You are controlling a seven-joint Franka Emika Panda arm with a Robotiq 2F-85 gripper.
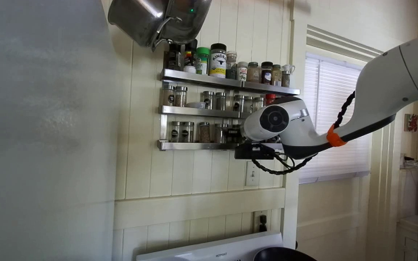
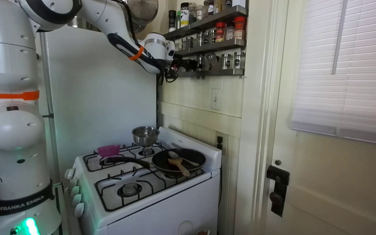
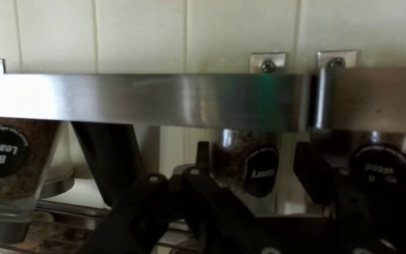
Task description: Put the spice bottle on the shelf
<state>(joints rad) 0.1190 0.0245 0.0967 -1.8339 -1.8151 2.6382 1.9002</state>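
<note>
Gripper (image 3: 253, 153): jaws spread, fingers (image 3: 312, 180) on either side of the Savory jar (image 3: 250, 169).
Savory jar: taken as the spice bottle, being the jar between the jaws; upright on the bottom tier of the shelf (image 1: 200, 111). In the wrist view it sits close to one finger, with a gap to the other; cannot tell whether the close finger touches.
Rail (image 3: 153, 98): runs across the front of the bottom tier, hiding the jar's foot.
Weed jar (image 3: 379, 151): just beside the Savory jar, partly covered by a finger.
Dark shape (image 3: 109, 158): leans on the opposite side, apart from the jaws; too dark to name.
Bay Leaves jar (image 3: 9, 183): past that shape, well apart from the jaws.
Tilted jar (image 2: 211, 62): on the bottom tier near the gripper, in an exterior view.
Arm (image 1: 383, 87): in an exterior view its wrist end hides part of the two lower tiers.
Middle tier: holds a small bowl (image 1: 196, 105) and red-capped jars (image 2: 220, 32).
Stove (image 2: 175, 202): below the shelf, bearing a pan (image 2: 194, 155), a steel bowl (image 2: 145, 138) and a pink bowl (image 2: 109, 150).
</note>
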